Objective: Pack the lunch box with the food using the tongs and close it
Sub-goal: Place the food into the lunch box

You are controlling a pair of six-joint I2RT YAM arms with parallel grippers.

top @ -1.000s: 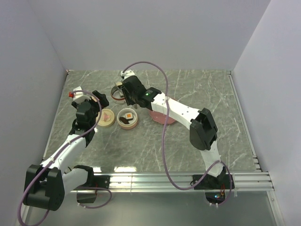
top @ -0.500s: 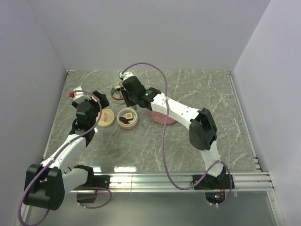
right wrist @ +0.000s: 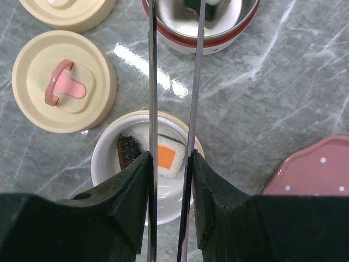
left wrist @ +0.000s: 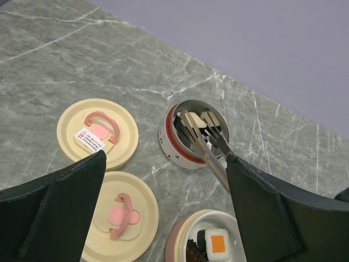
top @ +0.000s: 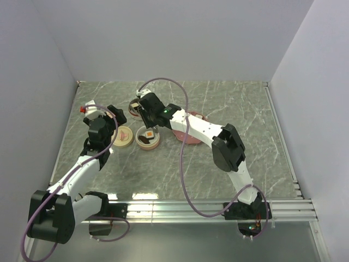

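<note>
My right gripper is shut on the tongs, one thin metal arm against each finger. The tong tips reach into the steel, red-banded lunch box tier, where white-and-dark food pieces lie; I cannot tell whether the tips pinch one. A white lunch box bowl below the gripper holds an orange-topped piece and a dark brown oblong. My left gripper hovers open above the lids, holding nothing. From above, the right gripper is over the steel tier.
Two cream lids with pink handles lie left of the containers. The pink scalloped plate sits to the right, partly under the right arm. Grey walls close the table at the back and sides.
The right arm has come down a little, carrying the tongs lower over the steel tier. The left arm has not moved.
</note>
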